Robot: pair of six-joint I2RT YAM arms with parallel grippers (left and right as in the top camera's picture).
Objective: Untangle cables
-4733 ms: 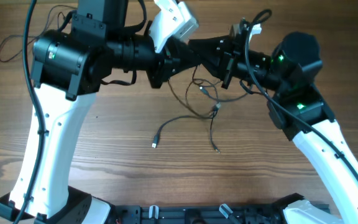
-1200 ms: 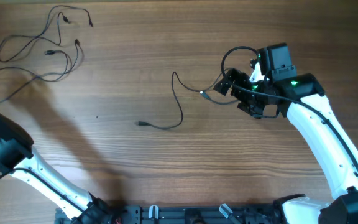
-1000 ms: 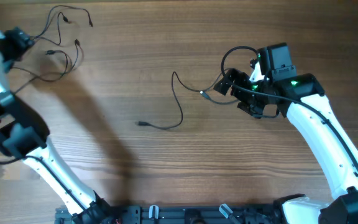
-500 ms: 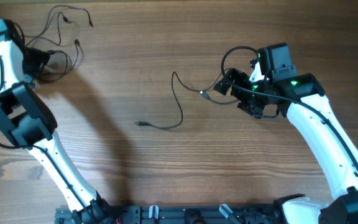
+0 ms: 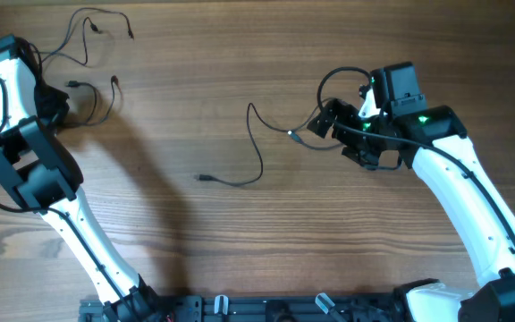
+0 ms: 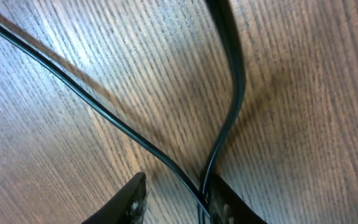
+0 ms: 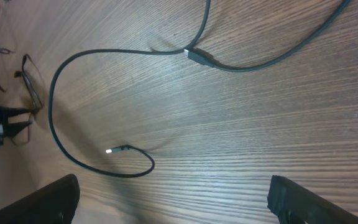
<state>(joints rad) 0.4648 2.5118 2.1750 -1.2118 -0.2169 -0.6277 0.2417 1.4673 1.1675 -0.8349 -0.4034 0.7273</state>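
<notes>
A tangle of thin black cables lies at the table's far left. My left gripper is down at its lower edge. In the left wrist view two strands of the cables cross between its fingertips, next to the right-hand one, with a gap left on the other side. My left gripper still stands partly open. One separate black cable curves across the middle of the table. My right gripper hovers wide open over that cable's upper end, and in the right wrist view the loose cable lies beyond the open right gripper.
The loose cable's small plug lies left of centre, and the plug at its other end lies loose on the table. Bare wooden table fills the front half.
My left arm swung in from the left edge onto the tangle and its jaws now stand partly open around two strands. The right arm moved down and back to the right, and its gripper opened.
</notes>
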